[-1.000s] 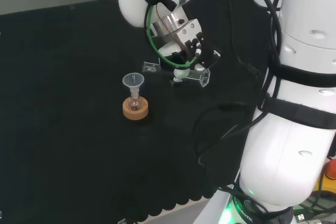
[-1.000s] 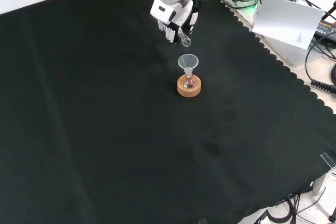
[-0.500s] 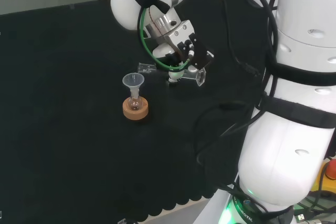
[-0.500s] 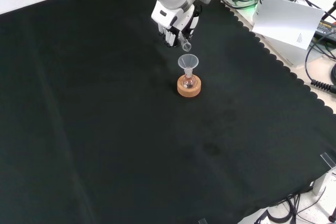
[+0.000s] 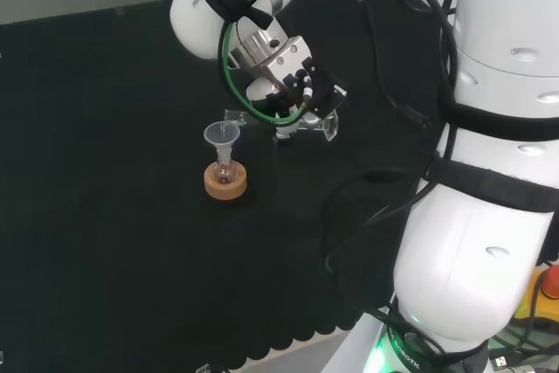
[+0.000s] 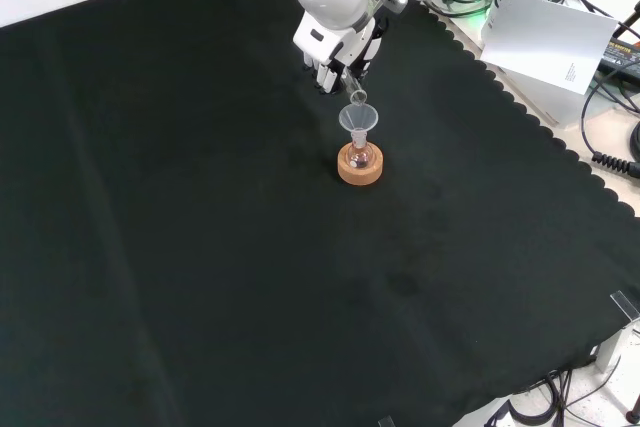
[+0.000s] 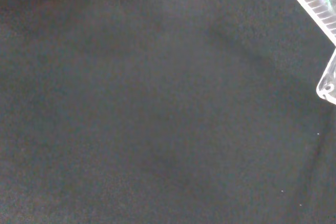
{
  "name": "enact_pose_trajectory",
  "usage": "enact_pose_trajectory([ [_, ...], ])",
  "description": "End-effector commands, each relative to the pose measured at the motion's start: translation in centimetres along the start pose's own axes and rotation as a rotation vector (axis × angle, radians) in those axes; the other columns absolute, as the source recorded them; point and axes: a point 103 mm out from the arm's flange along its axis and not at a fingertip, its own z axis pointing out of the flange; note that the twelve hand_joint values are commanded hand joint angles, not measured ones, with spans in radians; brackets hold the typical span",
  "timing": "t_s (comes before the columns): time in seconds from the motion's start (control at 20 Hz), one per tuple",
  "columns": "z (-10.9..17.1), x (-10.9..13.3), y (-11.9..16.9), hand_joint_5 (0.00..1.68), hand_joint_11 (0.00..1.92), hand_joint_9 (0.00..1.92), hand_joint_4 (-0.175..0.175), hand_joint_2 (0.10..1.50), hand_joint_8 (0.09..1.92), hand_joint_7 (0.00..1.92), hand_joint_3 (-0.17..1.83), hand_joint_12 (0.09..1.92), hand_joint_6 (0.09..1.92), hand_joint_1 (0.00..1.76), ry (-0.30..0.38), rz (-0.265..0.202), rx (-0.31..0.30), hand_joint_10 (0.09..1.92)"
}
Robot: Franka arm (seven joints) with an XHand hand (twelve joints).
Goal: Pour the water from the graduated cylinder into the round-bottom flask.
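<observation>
In the head view, a small round-bottom flask [image 5: 224,172] stands upright in a cork ring [image 5: 225,183] on the black cloth [image 5: 105,216] of the worktop, with a clear funnel [image 5: 222,135] set in its neck. Just right of the funnel, the graduated cylinder [image 5: 284,122] lies nearly level in the air, its mouth at the funnel's rim and its foot pointing right. The hand [image 5: 293,93] has its fingers curled round the cylinder's middle. Farther right rise the arm's white links [image 5: 489,172]. In the front view, the cylinder's mouth [image 6: 358,98] sits just above the funnel.
</observation>
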Motion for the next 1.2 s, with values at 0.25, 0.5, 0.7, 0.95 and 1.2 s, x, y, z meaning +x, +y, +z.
enact_pose_trajectory([
  [0.25, -0.17, -0.55, -0.29, 0.97, 1.14, 1.37, -0.175, 1.11, 1.00, 1.00, 0.00, 0.83, 1.01, 1.26, -0.053, 0.037, 0.010, 0.12],
  [0.5, -0.22, -0.60, -0.45, 0.97, 1.14, 1.37, -0.175, 1.11, 1.00, 1.00, 0.00, 0.83, 1.01, 1.26, -0.072, 0.045, 0.007, 0.12],
  [0.7, -0.43, -0.47, -0.59, 0.97, 1.14, 1.37, -0.175, 1.11, 1.00, 1.00, 0.00, 0.83, 1.01, 1.26, -0.093, 0.048, 0.004, 0.12],
  [0.95, -0.65, -0.35, -0.74, 0.97, 1.14, 1.37, -0.175, 1.11, 1.00, 1.00, 0.00, 0.83, 1.01, 1.26, -0.133, 0.060, 0.010, 0.11],
  [1.2, -1.03, -0.05, -0.81, 0.97, 1.14, 1.37, -0.175, 1.11, 1.00, 1.00, 0.00, 0.83, 1.01, 1.26, -0.170, 0.071, 0.015, 0.11],
])
